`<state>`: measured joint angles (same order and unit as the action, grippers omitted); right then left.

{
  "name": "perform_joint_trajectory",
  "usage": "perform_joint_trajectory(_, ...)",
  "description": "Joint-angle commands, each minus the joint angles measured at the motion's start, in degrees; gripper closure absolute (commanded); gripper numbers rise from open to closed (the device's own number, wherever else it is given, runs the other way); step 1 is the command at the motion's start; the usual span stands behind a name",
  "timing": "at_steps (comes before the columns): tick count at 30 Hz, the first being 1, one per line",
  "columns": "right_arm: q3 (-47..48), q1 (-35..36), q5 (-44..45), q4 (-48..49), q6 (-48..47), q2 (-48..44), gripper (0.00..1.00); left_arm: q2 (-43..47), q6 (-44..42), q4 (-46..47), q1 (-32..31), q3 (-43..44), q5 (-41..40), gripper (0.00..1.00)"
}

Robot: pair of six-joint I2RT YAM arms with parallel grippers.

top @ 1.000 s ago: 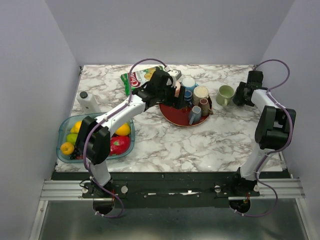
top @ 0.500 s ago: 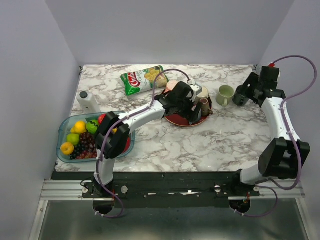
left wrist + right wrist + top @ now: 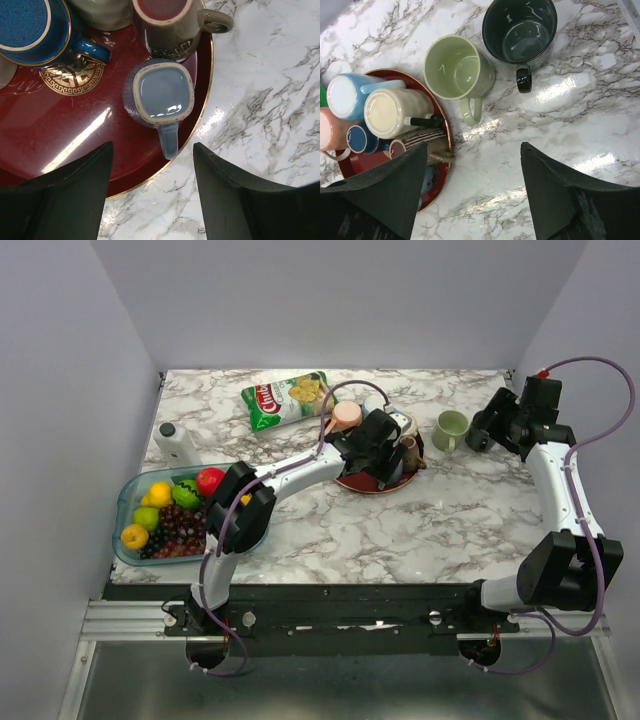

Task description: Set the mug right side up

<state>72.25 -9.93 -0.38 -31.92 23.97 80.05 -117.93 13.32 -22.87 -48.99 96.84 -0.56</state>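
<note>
From above, the left gripper [image 3: 388, 462] hangs over the red plate [image 3: 350, 483] near the tabletop's [image 3: 400, 530] middle. Left wrist view: it is wide open above the light blue mug [image 3: 162, 95], which sits upside down on the plate. Right wrist view: the right gripper [image 3: 474, 147] is wide open near a green mug [image 3: 455, 67].

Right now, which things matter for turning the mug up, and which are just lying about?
Job: upside-down grey-blue mug, red plate, left fingers open over it.
Lying about: chip bag, fruit tray, white bottle, green mug and dark mug, both upright.
</note>
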Motion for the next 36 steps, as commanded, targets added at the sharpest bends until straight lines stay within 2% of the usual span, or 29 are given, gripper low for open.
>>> perform_joint_trajectory(1, 1.49, 0.18, -2.34, -2.09, 0.82, -1.04, 0.19, -2.13, 1.53, -0.33, -0.66, 0.72, -2.52, 0.28)
perform_joint_trajectory(7, 2.37, 0.18, -3.57, -2.53, 1.26, -1.48, 0.2, -3.44, 2.94, 1.16, -0.84, 0.37, -1.12, 0.29)
perform_joint_trajectory(17, 1.41, 0.09, -3.57, -2.79, 1.43, -2.88, 0.2, -6.17, 3.64, 1.95, -0.84, 2.83, -1.64, 0.42)
perform_joint_trajectory(24, 0.7, 0.09, -4.36, -2.79, 1.61, -3.76, 0.21, -6.0, 4.26, 2.48, -0.84, 2.57, -2.87, 0.59)
perform_joint_trajectory(29, 0.26, 0.18, -4.45, -2.79, 1.52, -4.38, 0.21, -4.42, 4.26, 3.1, -0.84, 1.52, -4.45, 0.64)
perform_joint_trajectory(32, -0.09, 0.18, -4.98, -2.71, 1.61, -4.73, 0.21, -3.8, 4.43, 3.36, -0.84, 1.25, -4.8, 0.75)
perform_joint_trajectory(33, -0.26, 0.18, -5.59, -2.79, 1.61, -4.9, 0.21, -3.71, 4.69, 3.45, -0.84, 1.25, -4.89, 0.85)
perform_joint_trajectory(36, -0.62, 0.18, -7.34, -3.14, 1.61, -5.69, 0.21, -3.1, 5.13, 2.75, -0.84, 1.51, -5.94, 1.0)
